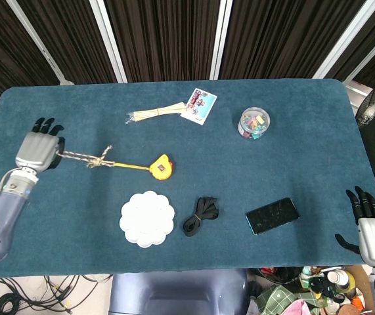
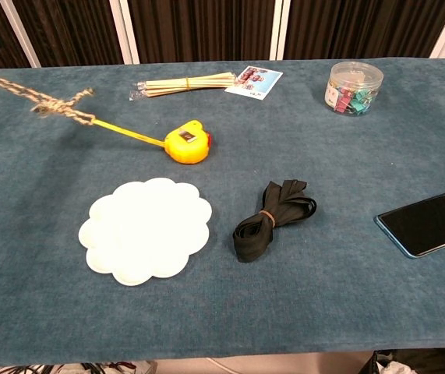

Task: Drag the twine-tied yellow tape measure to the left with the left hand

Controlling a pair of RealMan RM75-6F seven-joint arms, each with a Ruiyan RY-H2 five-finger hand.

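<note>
The yellow tape measure (image 1: 160,167) lies on the blue table left of centre, its yellow tape pulled out leftward to a knotted twine (image 1: 94,159). My left hand (image 1: 37,149) holds the twine's far end near the table's left edge. The chest view shows the tape measure (image 2: 187,142) just above the white plate, and the twine (image 2: 51,104) rises taut toward the upper left corner, where the hand's dark fingers just show. My right hand (image 1: 371,230) hangs off the table's right front corner, fingers apart, holding nothing.
A white flower-shaped plate (image 1: 147,218), a black strap bundle (image 1: 200,216) and a phone (image 1: 272,215) lie along the front. Wooden sticks (image 1: 155,113), a photo card (image 1: 199,105) and a clear jar of clips (image 1: 253,123) sit at the back.
</note>
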